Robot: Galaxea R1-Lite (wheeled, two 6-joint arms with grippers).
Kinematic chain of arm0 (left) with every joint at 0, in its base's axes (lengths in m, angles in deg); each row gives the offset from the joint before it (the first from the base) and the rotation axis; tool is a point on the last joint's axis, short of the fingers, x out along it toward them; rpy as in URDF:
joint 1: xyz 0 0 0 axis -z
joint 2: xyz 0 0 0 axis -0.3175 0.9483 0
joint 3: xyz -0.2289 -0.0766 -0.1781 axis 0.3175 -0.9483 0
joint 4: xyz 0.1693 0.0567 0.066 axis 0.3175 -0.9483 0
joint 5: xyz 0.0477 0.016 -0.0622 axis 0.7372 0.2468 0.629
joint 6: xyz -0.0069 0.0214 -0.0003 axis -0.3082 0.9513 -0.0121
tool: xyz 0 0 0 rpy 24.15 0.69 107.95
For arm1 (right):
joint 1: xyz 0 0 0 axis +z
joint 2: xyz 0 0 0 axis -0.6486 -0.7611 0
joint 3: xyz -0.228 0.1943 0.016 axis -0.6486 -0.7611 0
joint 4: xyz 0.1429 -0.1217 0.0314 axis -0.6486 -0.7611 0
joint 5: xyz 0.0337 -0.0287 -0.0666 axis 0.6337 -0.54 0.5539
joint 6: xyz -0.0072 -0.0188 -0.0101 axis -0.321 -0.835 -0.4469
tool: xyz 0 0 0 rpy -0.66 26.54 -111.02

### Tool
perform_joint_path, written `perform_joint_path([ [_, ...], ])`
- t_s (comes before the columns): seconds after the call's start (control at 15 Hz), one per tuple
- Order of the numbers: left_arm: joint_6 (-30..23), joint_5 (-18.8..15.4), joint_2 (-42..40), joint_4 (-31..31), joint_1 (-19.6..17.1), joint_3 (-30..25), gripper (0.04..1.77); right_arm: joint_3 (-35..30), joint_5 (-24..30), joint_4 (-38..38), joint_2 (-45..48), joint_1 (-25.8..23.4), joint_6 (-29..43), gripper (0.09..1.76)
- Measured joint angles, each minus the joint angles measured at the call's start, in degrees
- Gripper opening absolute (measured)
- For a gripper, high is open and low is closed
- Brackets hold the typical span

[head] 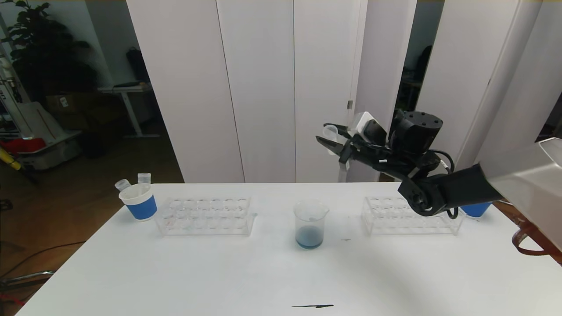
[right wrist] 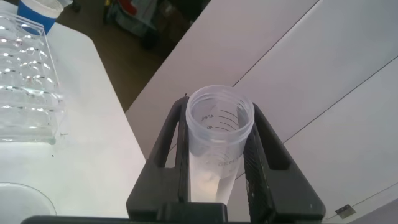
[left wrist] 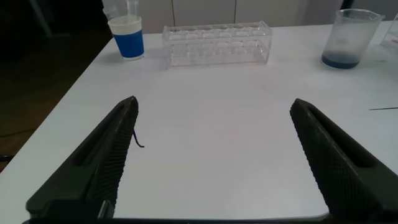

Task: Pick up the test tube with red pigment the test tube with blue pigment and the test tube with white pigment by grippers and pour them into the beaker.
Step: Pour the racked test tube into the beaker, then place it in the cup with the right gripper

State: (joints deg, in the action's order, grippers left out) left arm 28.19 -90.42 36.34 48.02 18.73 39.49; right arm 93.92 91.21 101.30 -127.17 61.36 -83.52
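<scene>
The beaker (head: 311,224) stands upright near the middle of the worktop (head: 246,272), between two clear racks, the left rack (head: 206,216) and the right rack (head: 410,216), with a shallow pool of bluish liquid at its bottom and its pouring lip toward the right arm. Above it and a little to its right, well clear of the rim, the right gripper (head: 328,142) hangs in the air on an arm that reaches in from the robot's right, elbow low over the right rack and wrist raised — its fingers (right wrist: 256,155) are clamped shut around a small clear test tube (right wrist: 217,146). The right wrist view looks straight into the tube's open mouth and shows only a pale, cream-coloured trace low inside, so I judge it to be the white-pigment tube, largely or wholly emptied. In the head view the tube's long axis stands nearly upright, mouth pointing up. The beaker therefore lies below and slightly left of the fingers; any further pour would call for bringing the mouth down over the rim.

The left gripper (left wrist: 211,162) is parked low over the near left part of the worktop — fingers spread wide, holding nothing. Beyond the left rack a blue-and-white paper cup (head: 139,202) holds two spent tubes.
</scene>
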Motion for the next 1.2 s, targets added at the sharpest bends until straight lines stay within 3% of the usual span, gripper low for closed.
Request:
perform_joint_path([
  [1.2,0.0,0.0,0.0,0.0,0.0,0.0,1.75,5.1,11.8,0.7,-5.9,0.2,-31.3,0.58],
])
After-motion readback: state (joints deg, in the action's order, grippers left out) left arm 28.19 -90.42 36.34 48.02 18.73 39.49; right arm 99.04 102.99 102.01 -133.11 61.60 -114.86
